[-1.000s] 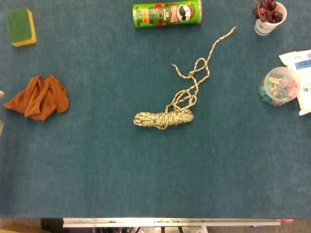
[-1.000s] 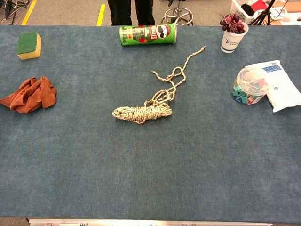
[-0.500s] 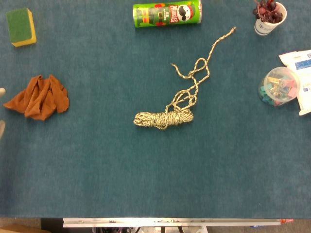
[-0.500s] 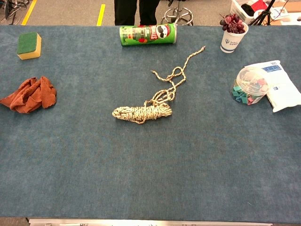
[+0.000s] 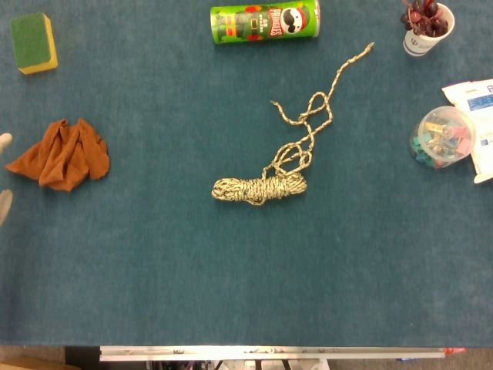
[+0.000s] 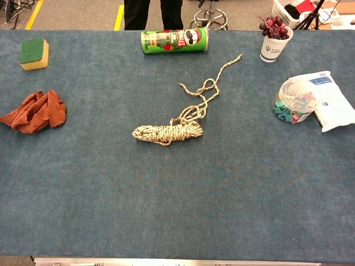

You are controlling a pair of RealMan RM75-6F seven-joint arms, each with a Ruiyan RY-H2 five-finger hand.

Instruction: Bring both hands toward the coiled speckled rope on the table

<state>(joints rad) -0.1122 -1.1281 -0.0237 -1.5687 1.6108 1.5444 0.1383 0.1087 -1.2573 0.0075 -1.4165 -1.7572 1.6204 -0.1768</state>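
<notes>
The coiled speckled rope lies at the middle of the blue table, and its loose tail snakes away toward the far right. The chest view shows the same coil with the tail behind it. Of my left hand only two pale fingertips show, at the left edge of the head view. They are spread apart with nothing between them, far left of the rope. My right hand appears in neither view.
An orange cloth lies close to the left fingertips, with a green-yellow sponge beyond it. A green chips can lies at the back. A cup with a plant, a tub of clips and a white packet sit at the right.
The left hand's fingertips have crept slightly further into the head view at the left edge. The rope has not moved.
</notes>
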